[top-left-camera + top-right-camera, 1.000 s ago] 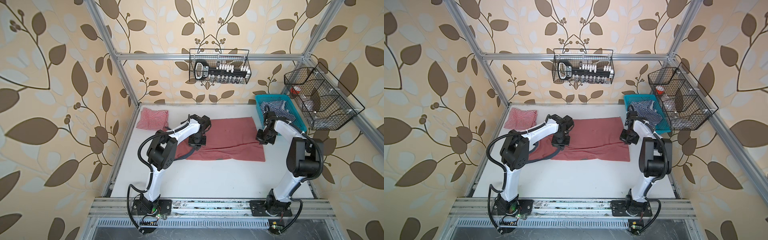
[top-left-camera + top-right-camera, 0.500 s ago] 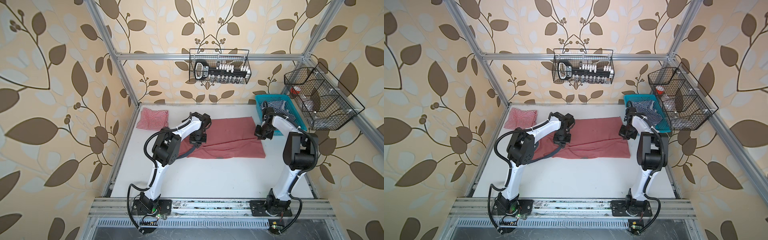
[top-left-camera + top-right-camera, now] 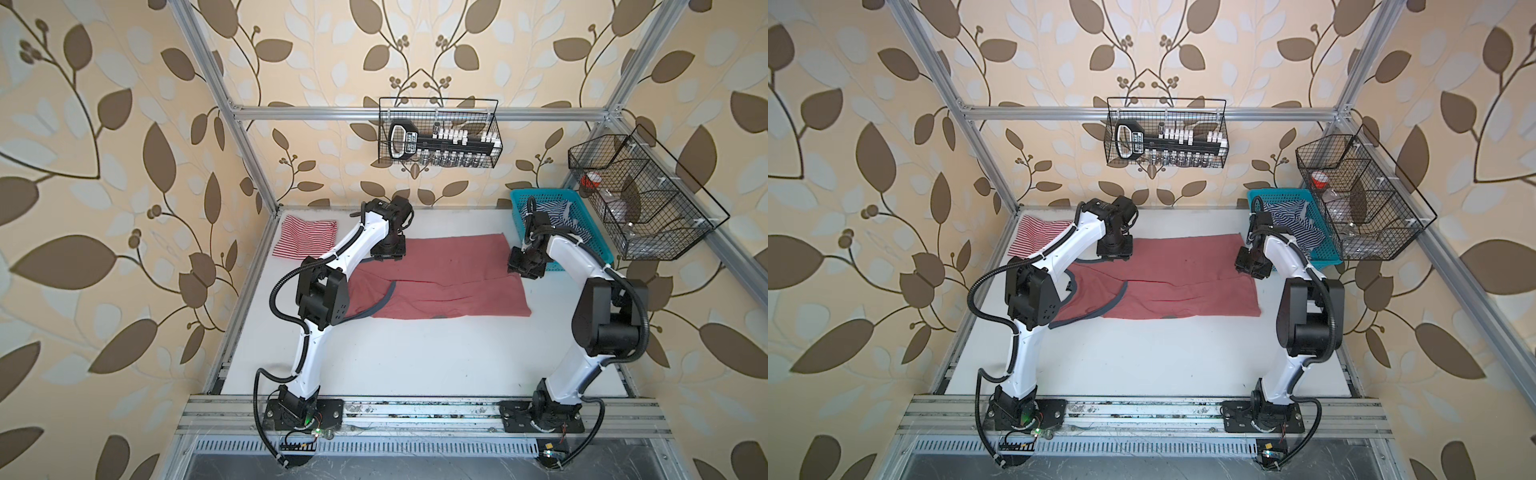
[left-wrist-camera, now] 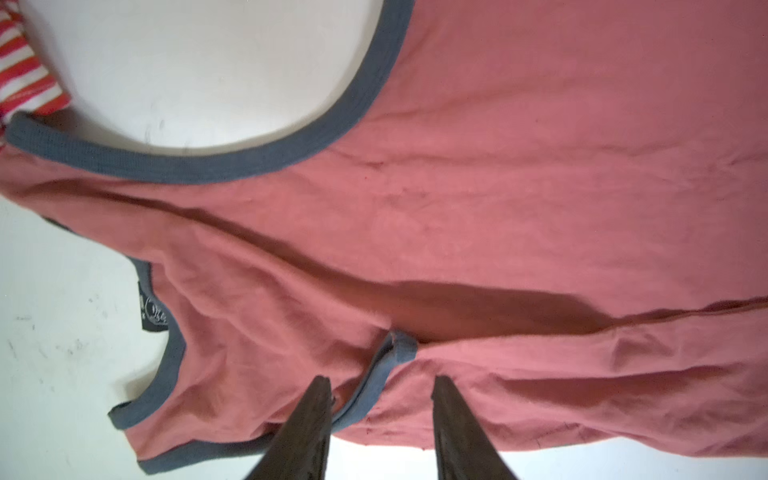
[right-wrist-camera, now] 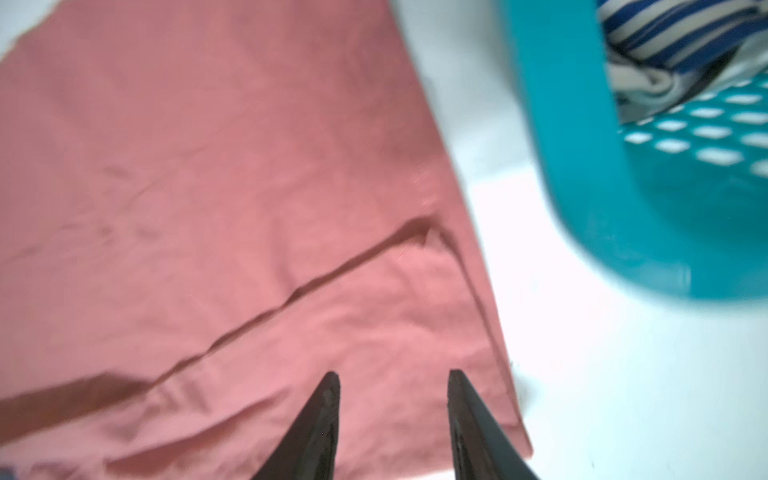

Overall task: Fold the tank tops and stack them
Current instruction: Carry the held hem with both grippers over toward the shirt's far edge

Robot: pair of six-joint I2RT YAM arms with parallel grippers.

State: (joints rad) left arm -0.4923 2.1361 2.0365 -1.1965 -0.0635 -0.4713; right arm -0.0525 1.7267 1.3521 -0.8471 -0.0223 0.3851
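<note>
The dusty red tank top (image 3: 449,286) (image 3: 1183,286) with navy trim lies flat mid-table, a long crease along it. My left gripper (image 3: 388,251) (image 3: 1115,249) hovers over its back edge, left of the middle. In the left wrist view this gripper (image 4: 381,379) is open, a loop of navy trim (image 4: 374,382) lying loose between the fingers. My right gripper (image 3: 524,266) (image 3: 1252,266) is at the top's right end. In the right wrist view it (image 5: 393,373) is open just above the red cloth (image 5: 249,187). The red-and-white striped tank top (image 3: 305,239) (image 3: 1038,237) (image 4: 25,70) lies folded at the back left.
A teal basket (image 3: 544,193) (image 3: 1283,192) (image 5: 582,166) holding a blue-and-white striped garment (image 3: 557,216) stands at the back right, close to my right gripper. Wire baskets hang on the back wall (image 3: 438,139) and the right wall (image 3: 640,199).
Both grippers have moved toward the back of the table and gone from shut to open, letting go of the dusty red top, which now lies on the table.
</note>
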